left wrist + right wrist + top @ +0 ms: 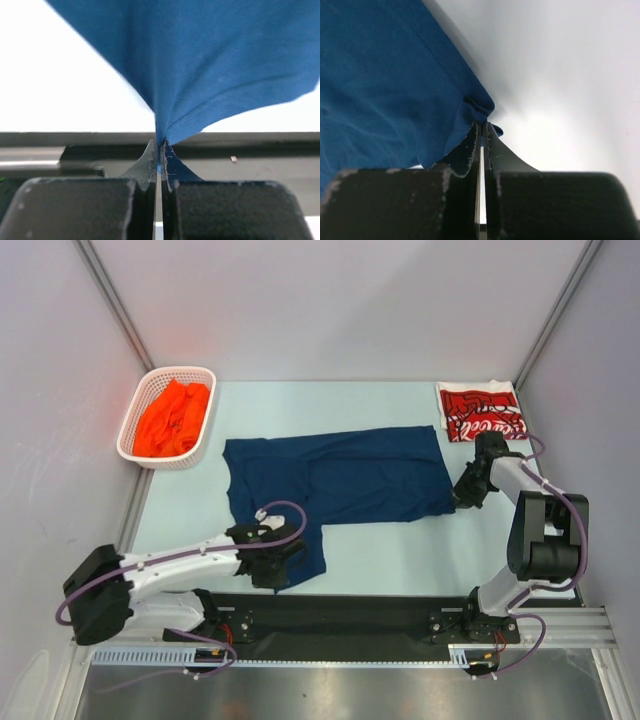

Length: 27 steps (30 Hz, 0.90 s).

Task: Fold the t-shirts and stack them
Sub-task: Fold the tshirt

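Note:
The navy blue t-shirt lies spread across the middle of the table. My left gripper is shut on its near left corner; in the left wrist view the blue cloth fans up out of the pinched tips. My right gripper is shut on the shirt's near right corner, where the hem bunches at the tips. A folded red t-shirt with white script lies at the far right. An orange t-shirt sits crumpled in the basket.
The white lattice basket stands at the far left corner. Grey walls enclose the table on three sides. A black base rail runs along the near edge between the arm mounts.

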{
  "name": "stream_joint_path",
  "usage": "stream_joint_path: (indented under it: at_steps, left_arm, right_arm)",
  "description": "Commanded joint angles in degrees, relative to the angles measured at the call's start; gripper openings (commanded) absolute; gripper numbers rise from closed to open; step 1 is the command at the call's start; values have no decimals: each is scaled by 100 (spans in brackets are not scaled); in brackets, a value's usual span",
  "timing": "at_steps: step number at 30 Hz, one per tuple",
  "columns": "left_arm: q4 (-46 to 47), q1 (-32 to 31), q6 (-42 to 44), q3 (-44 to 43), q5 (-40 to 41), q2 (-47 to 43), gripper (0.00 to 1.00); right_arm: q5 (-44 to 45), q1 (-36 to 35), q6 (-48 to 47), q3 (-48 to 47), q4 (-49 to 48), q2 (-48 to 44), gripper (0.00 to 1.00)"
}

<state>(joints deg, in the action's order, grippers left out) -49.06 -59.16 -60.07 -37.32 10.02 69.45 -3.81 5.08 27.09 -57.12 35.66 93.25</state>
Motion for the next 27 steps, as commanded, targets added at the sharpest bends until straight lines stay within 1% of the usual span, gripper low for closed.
stream_joint_path:
  at_steps: [1,4,11,16,19,22,25,27]
  left_arm:
    - [-832,44,30,-477,483,-634,0]
    - [-973,53,153,-618,466,-889,0]
    - [-851,62,531,-724,176,-854,0]
    - [-912,106,883,-1233,386,-872,0]
    - [-1044,369,1181,-1681,439,-723,0]
    - [-1219,782,1498,-2042,474,-652,0]
    - [-1116,1483,1927,-2218,361,-687,0]
    - [-1001,1748,2122,-2305,211,-679,0]
  right_arm:
    - [284,-165,-20,8,476,-483,0]
    - [373,-288,-55,148,538,-650,0]
    - [811,-280,-134,254,574,-616,0]
    - [865,-218,-169,35,513,-379,0]
    - [830,-201,-195,-264,556,-80,0]
    - [812,-201,-195,-484,547,140,0]
    - [803,-218,-248,-616,565,325,0]
    - [795,-236,-257,-668,591,378,0]
